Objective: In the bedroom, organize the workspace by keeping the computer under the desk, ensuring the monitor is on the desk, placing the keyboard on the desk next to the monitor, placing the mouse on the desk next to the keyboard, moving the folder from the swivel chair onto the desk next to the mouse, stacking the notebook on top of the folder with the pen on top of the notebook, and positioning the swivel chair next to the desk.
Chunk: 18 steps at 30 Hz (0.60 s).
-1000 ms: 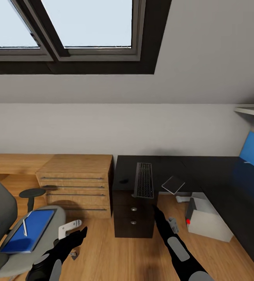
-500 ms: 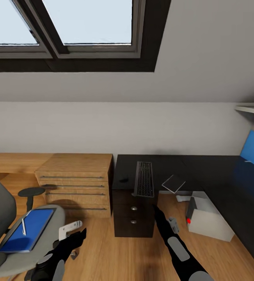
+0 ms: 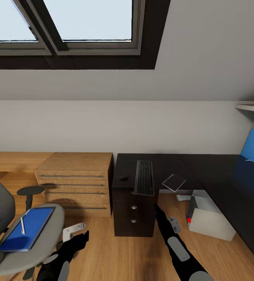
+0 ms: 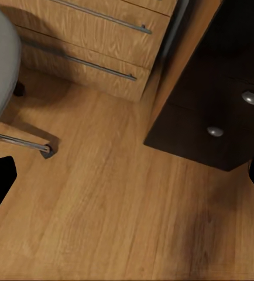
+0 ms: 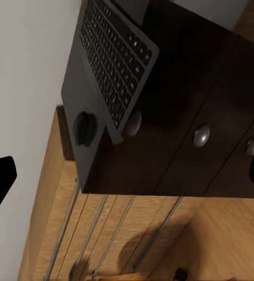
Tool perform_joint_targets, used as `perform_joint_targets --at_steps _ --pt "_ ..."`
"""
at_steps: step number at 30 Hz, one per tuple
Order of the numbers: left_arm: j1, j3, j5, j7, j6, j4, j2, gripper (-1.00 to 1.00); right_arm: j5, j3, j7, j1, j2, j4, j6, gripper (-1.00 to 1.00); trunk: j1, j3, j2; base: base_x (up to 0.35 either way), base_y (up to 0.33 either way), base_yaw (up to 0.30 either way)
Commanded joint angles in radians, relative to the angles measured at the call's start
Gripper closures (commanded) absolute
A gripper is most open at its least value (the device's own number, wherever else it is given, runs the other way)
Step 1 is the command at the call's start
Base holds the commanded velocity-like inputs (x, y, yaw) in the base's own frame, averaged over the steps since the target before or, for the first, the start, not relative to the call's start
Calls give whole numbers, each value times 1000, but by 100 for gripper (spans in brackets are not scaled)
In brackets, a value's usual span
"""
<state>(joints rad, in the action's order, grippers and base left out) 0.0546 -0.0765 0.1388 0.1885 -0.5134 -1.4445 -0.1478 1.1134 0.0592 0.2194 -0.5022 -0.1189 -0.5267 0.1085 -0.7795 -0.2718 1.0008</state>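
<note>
You're sitting early in the task: keyboard and mouse on desk at centre frame, folder still on swivel chair lower left, both grippers' jaws spread wide, holding nothing.

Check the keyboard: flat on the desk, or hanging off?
Hanging off slightly. The keyboard lies flat on the desk, but its near end juts past the front edge, above the drawers; the right wrist view shows the overhang too.
</note>
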Motion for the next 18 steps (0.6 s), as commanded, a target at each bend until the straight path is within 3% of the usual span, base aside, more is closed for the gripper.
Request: perform_joint_targets --at_steps 1,6,18 --pt "1 5 10 7 -4 1 0 -100 9 3 8 -1 -1 1 5 -100 -4 -5 8 0 0 0" --pt "1 27 9 9 -4 10 2 -100 -1 2 8 -1 -1 2 20 -100 -23 -20 43 0 0 0" --pt "1 42 9 11 -4 32 2 -100 -5 -1 10 -1 -2 4 22 -100 -69 -58 127 0 0 0"
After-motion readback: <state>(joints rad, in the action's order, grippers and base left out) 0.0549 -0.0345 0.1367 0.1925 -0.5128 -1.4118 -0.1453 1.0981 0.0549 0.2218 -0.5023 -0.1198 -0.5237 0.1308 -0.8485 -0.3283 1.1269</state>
